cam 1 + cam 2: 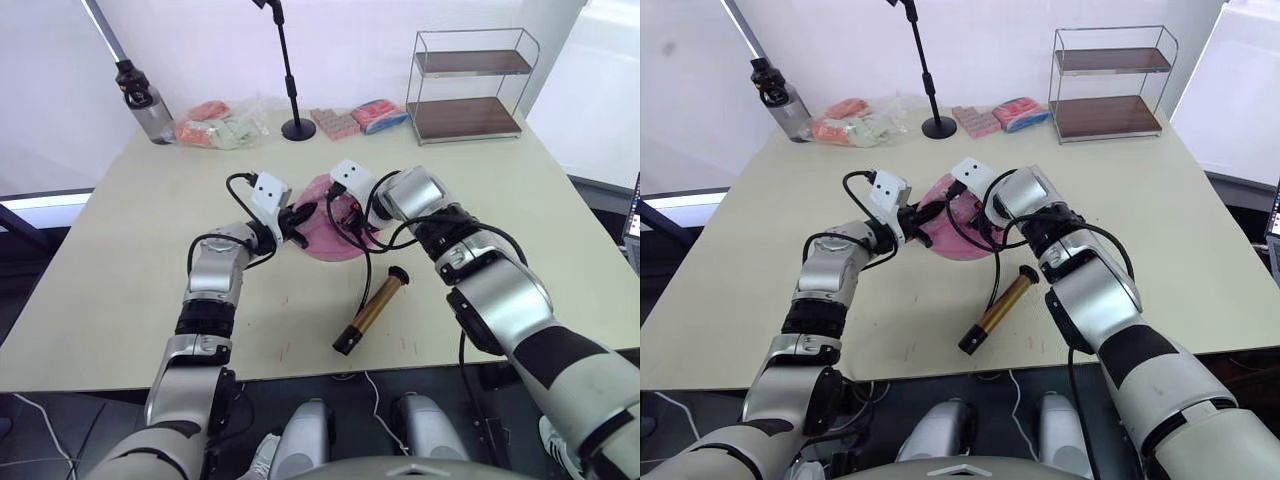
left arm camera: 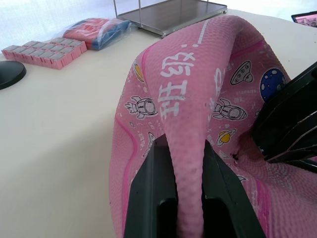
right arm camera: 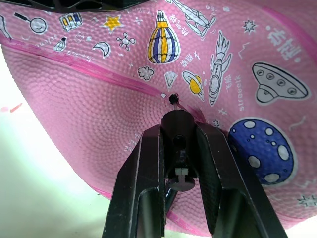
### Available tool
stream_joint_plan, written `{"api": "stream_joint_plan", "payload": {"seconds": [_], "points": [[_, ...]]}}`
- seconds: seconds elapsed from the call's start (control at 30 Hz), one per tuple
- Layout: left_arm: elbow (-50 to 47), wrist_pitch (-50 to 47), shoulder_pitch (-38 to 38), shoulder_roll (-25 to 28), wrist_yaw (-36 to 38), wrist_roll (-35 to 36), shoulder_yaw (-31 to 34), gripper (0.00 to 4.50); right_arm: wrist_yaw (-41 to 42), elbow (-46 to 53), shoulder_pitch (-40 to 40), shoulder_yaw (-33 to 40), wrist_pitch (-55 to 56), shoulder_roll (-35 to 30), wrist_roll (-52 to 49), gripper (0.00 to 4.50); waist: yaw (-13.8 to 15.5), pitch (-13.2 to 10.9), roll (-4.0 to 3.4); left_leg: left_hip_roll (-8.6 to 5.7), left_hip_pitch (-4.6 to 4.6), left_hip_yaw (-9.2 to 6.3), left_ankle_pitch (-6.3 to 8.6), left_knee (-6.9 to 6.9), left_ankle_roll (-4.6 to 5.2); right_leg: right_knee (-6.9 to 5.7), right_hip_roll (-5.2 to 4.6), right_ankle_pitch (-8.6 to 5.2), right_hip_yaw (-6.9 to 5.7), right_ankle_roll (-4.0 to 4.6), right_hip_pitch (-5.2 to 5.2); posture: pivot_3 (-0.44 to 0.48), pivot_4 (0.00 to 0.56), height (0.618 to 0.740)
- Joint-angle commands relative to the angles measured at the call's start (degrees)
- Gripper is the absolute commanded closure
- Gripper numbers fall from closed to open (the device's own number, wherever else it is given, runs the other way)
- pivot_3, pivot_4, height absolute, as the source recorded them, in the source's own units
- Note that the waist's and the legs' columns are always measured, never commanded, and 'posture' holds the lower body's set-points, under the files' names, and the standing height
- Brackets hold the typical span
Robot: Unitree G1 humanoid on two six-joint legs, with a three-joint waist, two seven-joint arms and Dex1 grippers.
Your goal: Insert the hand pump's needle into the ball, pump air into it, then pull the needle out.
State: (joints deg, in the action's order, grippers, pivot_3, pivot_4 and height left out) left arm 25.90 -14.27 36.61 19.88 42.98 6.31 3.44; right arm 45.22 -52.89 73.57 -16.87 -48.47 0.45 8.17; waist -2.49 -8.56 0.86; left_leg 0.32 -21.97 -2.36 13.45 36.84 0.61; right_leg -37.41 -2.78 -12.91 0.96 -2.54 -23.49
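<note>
Pink rubber of the ball [image 3: 99, 79], limp and folded, is held mid-worktop between both claws.

A fold of the ball is pinched by the left claw [image 2: 184, 163], its fingers closed onto the ridge. The black fitting of the needle [image 3: 179, 130] is gripped by the right claw [image 3: 179, 148], the tip set right at the black valve dot; whether the pin is inside cannot be made out. The hand pump [image 1: 372, 310] lies flat on the worktop [image 1: 120, 250] nearer the front edge, its hose looped up to the right claw. Bare surface lies open to both sides. Along the far edge stand a bottle [image 1: 140, 100], packets [image 1: 215, 128], a stand [image 1: 293, 90] cut off at the top, and a wire shelf [image 1: 468, 85].
</note>
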Motion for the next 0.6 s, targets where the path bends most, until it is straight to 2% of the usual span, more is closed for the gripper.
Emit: {"api": "stream_joint_plan", "payload": {"seconds": [0.03, 0.17, 0.2, 0.23, 0.27, 0.3, 0.37, 0.6], "points": [[3.0, -1.1, -1.7, -3.1, 4.1, -0.5, -6.1, 4.47, 0.4, 6.9, -1.7, -0.1, 0.2, 0.2, -1.3, 4.16, 0.1, 0.0, -0.05, -0.01, -0.02, -0.02, 0.00, -0.05, 0.00, 0.07, 0.00, 0.00, -0.02, 0.00, 0.00, 0.000, 0.150, 0.740], [3.3, -0.8, -1.5, -3.3, 4.2, -0.6, -6.1, 4.47, 1.2, 10.8, -4.0, -1.0, -0.8, -1.0, -1.2, 4.16, 0.2, 0.0, -0.07, -0.03, -0.08, -0.05, 0.00, -0.12, 0.01, 0.24, 0.00, 0.00, -0.06, 0.00, 0.00, 0.000, 0.150, 0.740], [3.3, -0.8, -1.5, -3.4, 4.1, -0.6, -6.1, 4.50, 1.4, 11.7, -4.4, -1.2, -1.1, -1.3, -1.2, 3.14, 0.3, -0.1, -0.09, -0.03, -0.09, -0.07, 0.00, -0.13, 0.01, 0.26, -0.01, 0.01, -0.07, 0.00, 0.00, 0.000, 0.150, 0.740], [3.3, -0.8, -1.6, -3.4, 4.1, -0.7, -6.1, 4.50, 1.5, 12.6, -4.8, -1.4, -1.3, -1.5, -1.2, 2.88, 0.4, -0.1, -0.19, -0.04, -0.12, -0.08, 0.00, -0.13, 0.01, 0.29, -0.01, 0.01, -0.08, 0.00, 0.00, 0.000, 0.150, 0.740], [3.4, -0.7, -1.6, -3.4, 4.2, -0.8, -6.1, 4.50, 1.5, 13.5, -5.2, -1.8, -1.4, -1.9, -1.1, 2.26, 0.6, -0.2, -0.25, -0.07, -0.19, -0.14, -0.01, -0.13, 0.01, 0.35, -0.03, 0.01, -0.12, -0.01, 0.00, 0.000, 0.150, 0.740], [3.5, -0.6, -1.6, -3.5, 4.2, -0.9, -6.0, 4.50, 1.8, 14.4, -5.5, -2.3, -1.3, -2.3, -0.9, 1.82, 0.7, -0.2, -0.25, -0.12, -0.29, -0.22, -0.01, -0.13, 0.01, 0.40, -0.05, 0.01, -0.17, -0.01, -0.02, 0.000, 0.150, 0.740], [3.7, -0.4, -1.7, -3.3, 4.2, -1.0, -5.9, 4.50, 2.7, 17.0, -6.4, -3.5, -1.6, -3.6, -0.6, 1.18, 0.7, -0.2, -0.25, -0.14, -0.38, -0.29, -0.01, -0.13, 0.01, 0.51, -0.06, 0.06, -0.24, -0.10, -0.03, 0.000, 0.150, 0.740], [4.0, 0.0, -2.0, -3.2, 4.1, -1.2, -5.7, 4.50, 5.0, 27.5, -8.8, -3.6, -2.3, -8.6, -2.8, 1.18, 1.6, -0.3, -0.45, -0.25, -0.74, -0.52, -0.01, -0.12, 0.00, 0.65, -0.19, 0.15, -0.50, -0.25, -0.13, 0.000, 0.150, 0.740]]}}
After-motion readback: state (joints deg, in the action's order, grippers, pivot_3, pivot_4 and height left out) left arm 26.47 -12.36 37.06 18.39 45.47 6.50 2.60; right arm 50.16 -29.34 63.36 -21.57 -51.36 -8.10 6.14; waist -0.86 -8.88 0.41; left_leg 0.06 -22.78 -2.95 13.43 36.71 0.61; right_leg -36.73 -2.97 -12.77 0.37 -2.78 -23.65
